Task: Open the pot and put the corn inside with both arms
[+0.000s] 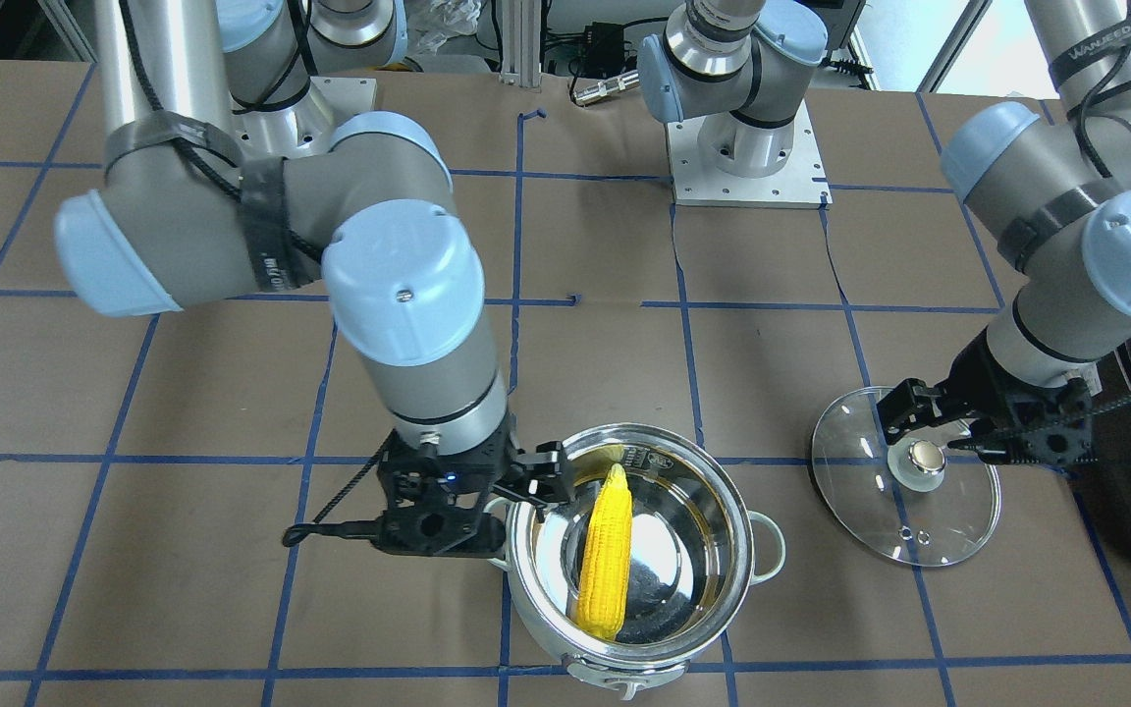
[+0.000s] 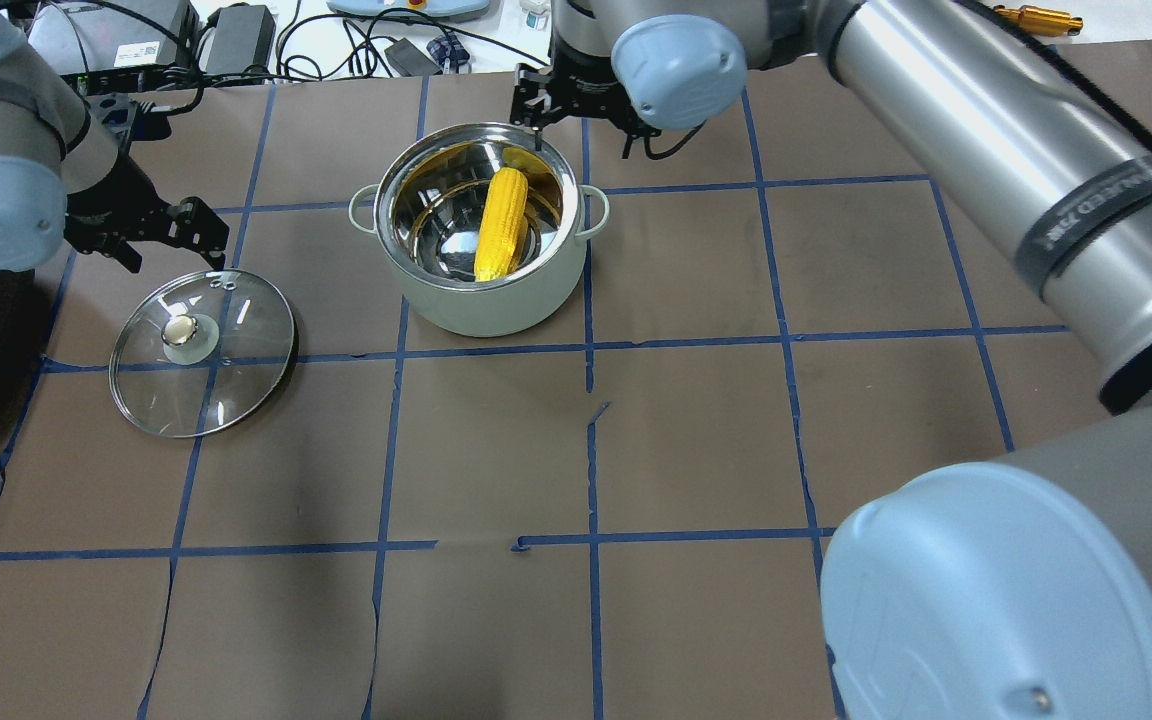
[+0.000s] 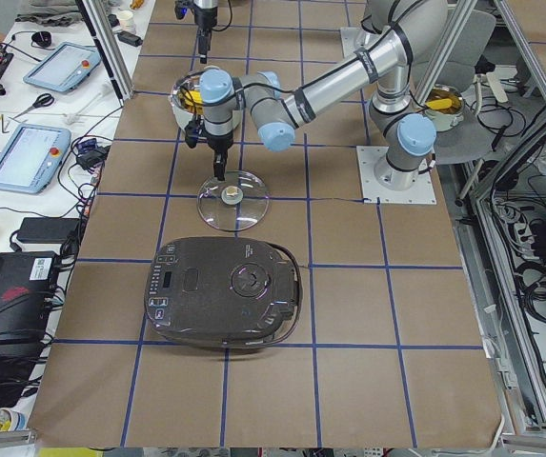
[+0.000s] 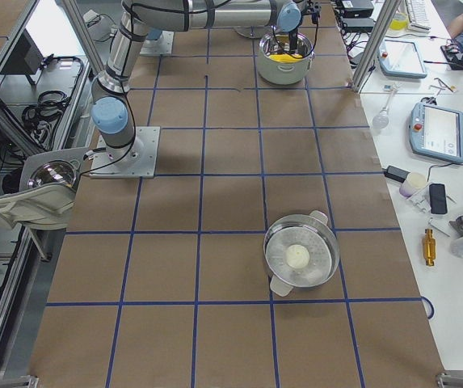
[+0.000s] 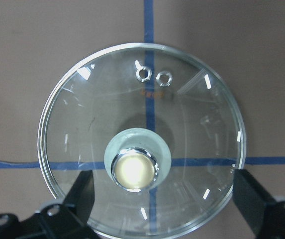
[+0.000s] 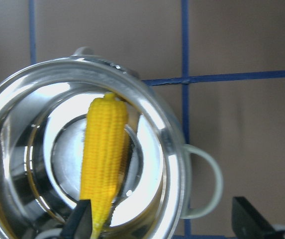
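Observation:
The steel pot stands open at the far middle of the table, its rim bare. The yellow corn lies inside it, leaning on the wall, and also shows in the front view and the right wrist view. My right gripper hovers open and empty over the pot's far rim. The glass lid lies flat on the table to the left, knob up. My left gripper is open well above the lid, its fingers apart on either side of the knob.
A black rounded appliance sits at the table's left end, close beside the lid. A second steel pot stands far off toward the right end. Cables and devices lie beyond the far edge.

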Robot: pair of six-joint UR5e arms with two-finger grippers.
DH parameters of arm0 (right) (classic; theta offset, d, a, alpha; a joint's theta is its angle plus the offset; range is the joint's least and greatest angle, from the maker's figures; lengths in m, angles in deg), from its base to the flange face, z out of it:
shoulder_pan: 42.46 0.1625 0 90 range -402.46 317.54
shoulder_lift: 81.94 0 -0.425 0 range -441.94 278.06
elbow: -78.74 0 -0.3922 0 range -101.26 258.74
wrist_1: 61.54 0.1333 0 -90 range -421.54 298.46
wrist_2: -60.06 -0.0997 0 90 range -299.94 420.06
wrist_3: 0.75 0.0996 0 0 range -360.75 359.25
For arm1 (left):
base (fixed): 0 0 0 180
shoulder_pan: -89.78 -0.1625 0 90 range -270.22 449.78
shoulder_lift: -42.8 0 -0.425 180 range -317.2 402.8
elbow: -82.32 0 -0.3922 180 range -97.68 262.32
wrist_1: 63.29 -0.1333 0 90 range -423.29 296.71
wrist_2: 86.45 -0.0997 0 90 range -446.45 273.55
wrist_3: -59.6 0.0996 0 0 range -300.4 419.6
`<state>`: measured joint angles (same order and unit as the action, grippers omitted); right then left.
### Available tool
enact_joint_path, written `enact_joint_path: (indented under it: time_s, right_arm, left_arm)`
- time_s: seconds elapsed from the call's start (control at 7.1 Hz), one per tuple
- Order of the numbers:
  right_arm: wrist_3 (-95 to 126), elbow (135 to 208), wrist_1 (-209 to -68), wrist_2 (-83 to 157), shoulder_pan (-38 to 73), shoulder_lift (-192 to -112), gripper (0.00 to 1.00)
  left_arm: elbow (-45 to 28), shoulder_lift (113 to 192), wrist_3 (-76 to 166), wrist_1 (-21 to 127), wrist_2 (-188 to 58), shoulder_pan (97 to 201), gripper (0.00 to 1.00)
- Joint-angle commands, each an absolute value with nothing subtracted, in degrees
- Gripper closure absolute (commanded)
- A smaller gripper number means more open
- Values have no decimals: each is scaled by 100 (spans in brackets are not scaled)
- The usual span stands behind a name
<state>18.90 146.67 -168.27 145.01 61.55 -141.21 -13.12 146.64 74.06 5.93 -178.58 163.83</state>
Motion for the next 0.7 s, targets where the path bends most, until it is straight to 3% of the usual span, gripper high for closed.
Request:
enact_joint_path:
  time_s: [0.0, 0.42, 0.56]
  right_arm:
    - [1665, 15552, -16195, 14549, 5224, -15166, 0]
    - [796, 16932, -16016, 14549, 4482, -16591, 0]
    - [795, 17223, -16016, 14558, 4499, -16761, 0]
  left_arm:
    - [-865, 14170, 6429, 1613, -17769, 17035, 0]
    - [-628, 13738, 5514, 1844, -17821, 17844, 0]
    - [-479, 13520, 5503, 2585, -17691, 17890, 0]
